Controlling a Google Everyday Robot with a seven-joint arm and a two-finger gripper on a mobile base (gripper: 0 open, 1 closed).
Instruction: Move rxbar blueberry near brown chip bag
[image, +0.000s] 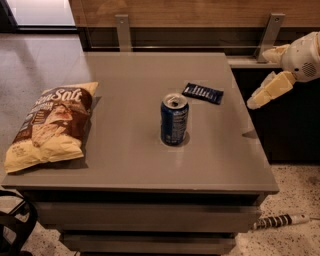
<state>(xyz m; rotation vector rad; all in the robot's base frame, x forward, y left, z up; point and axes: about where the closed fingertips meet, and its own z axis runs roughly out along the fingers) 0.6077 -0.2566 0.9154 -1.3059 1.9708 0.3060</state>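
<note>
Task not begun: the bar (202, 93) lies untouched at the far right of the bench (125, 165), well apart from the bag (52, 125) at the left edge, the can (174, 119) upright between them, bare surface beside the bag, while the hand (267, 91), its grip open, hovers off the right edge.

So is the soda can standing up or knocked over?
Upright: the blue soda can stands on its base on the table, top facing up. The gripper hovers beyond the table's right edge.
</note>
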